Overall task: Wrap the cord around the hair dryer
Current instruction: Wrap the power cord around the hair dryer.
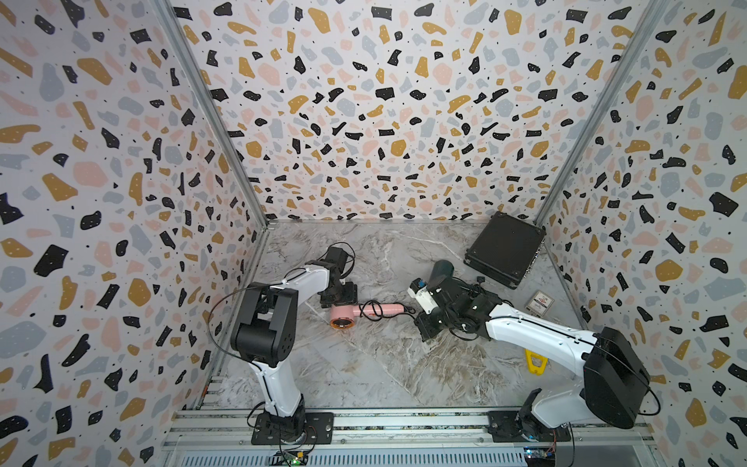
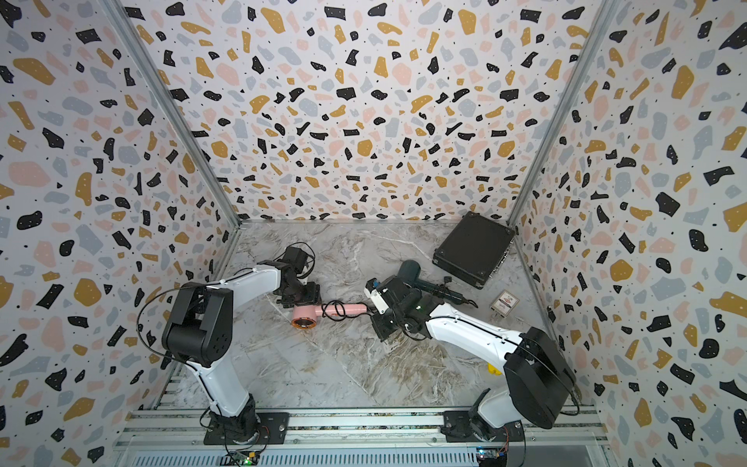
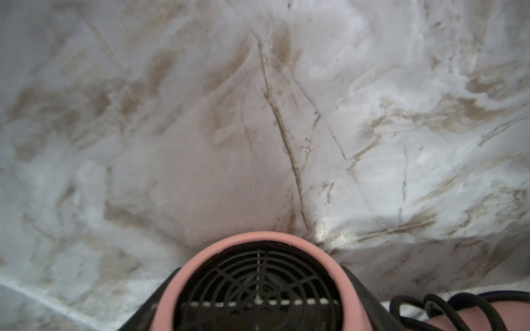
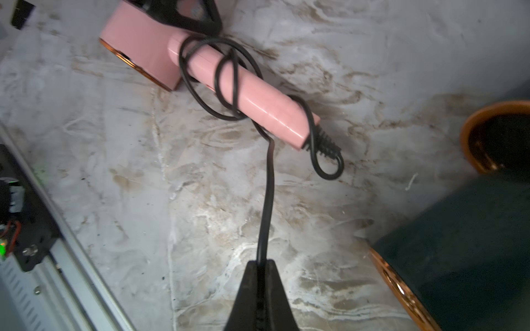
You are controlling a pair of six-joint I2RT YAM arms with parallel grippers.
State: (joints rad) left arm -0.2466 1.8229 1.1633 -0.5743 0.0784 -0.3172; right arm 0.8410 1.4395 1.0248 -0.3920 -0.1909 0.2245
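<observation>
Even, soft light; wrist views blur, hair dryer (image 3: 258,283) out of focus

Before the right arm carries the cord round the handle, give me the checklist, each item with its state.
1. Dryer held: ok; fingers of the left gripper sit against both sides of the pink hair dryer.
2. Cord gripped: ok; the right gripper is shut on the cord.
3. Loops snug on the handle: not ok; they stand loose off it.
4. Cord run from handle to grip free of snags: ok, and nearly straight.
5. Room to swing: cannot tell; the dark green hair dryer lies close beside the right arm.
6. Cord remaining behind the grip: cannot tell, hidden.
</observation>
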